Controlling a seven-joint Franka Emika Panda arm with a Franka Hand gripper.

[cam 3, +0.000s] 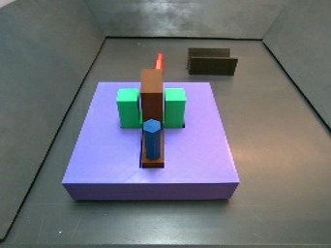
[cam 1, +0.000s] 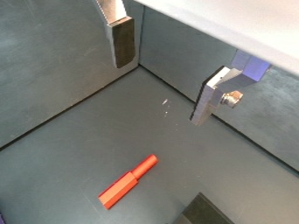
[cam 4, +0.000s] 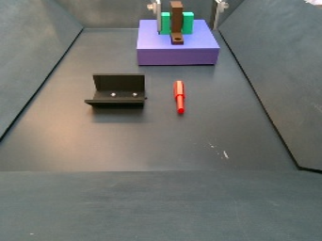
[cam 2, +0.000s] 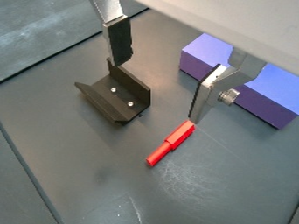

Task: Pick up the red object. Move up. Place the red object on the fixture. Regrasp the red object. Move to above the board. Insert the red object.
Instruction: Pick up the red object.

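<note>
**Nothing picked up: red peg lies free on the floor**

In a side view, nearest is the fixture point(cam 4: 117, 91), left, its recess unoccupied. Just right of it, apart, the red object point(cam 4: 179, 96) lies flat on the dark floor point(cam 4: 151, 141), touched by nothing. Farther off stands the board point(cam 4: 178, 46), carrying green blocks point(cam 4: 167, 20), a brown bar point(cam 4: 179, 17) and a blue peg point(cam 3: 153, 139). The gripper point(cam 2: 158, 72) hangs above the peg, jaws spread wide and holding nothing. Every step, as I judge it, is left: pick, lift, fixture placement, regrasp, insertion.
</note>
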